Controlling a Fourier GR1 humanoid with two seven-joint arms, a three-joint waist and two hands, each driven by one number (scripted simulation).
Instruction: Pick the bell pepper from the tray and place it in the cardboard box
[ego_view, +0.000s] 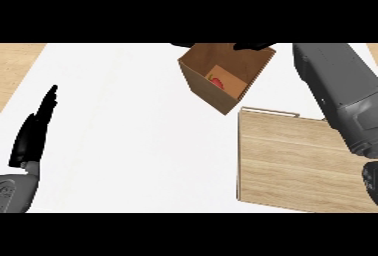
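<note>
One robot hand (33, 132) open, empty.

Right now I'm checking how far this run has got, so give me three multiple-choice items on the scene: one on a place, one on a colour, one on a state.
1. Where is the bell pepper?
A. on the wooden tray
B. inside the cardboard box
C. in the left hand

2. What colour is the bell pepper?
A. red
B. yellow
C. purple

3. How is the left hand?
A. curled round the pepper
B. open, fingers straight, holding nothing
C. pressing on the tray

Answers:
1 B: the pepper shows on the floor of the cardboard box, while the wooden tray lies beside it, lower right.
2 A: a red patch shows inside the box.
3 B: the left hand rests at the view's left edge, fingers up, apart from everything.
</note>
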